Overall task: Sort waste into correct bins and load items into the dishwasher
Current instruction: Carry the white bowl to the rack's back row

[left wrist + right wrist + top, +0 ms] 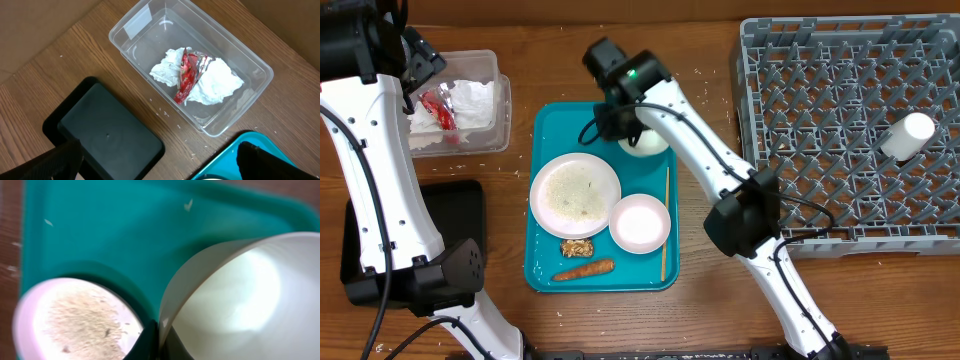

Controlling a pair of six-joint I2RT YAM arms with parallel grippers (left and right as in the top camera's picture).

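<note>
Glossy white round bowl [650, 143] is held upper middle of the overhead view, just above the rounded teal plastic tray [548, 130]. Right gripper [156, 341] straddles its rim, one finger inside and one outside, seemingly nipped on the thin wall. Probably light, stiff, slick and chippable. A rim pinch may pivot, so bite deep. Left gripper [159, 150] is spread wide and empty over the wooden bench [60, 60], near the clear rectangular plastic tub [137, 25].
</note>
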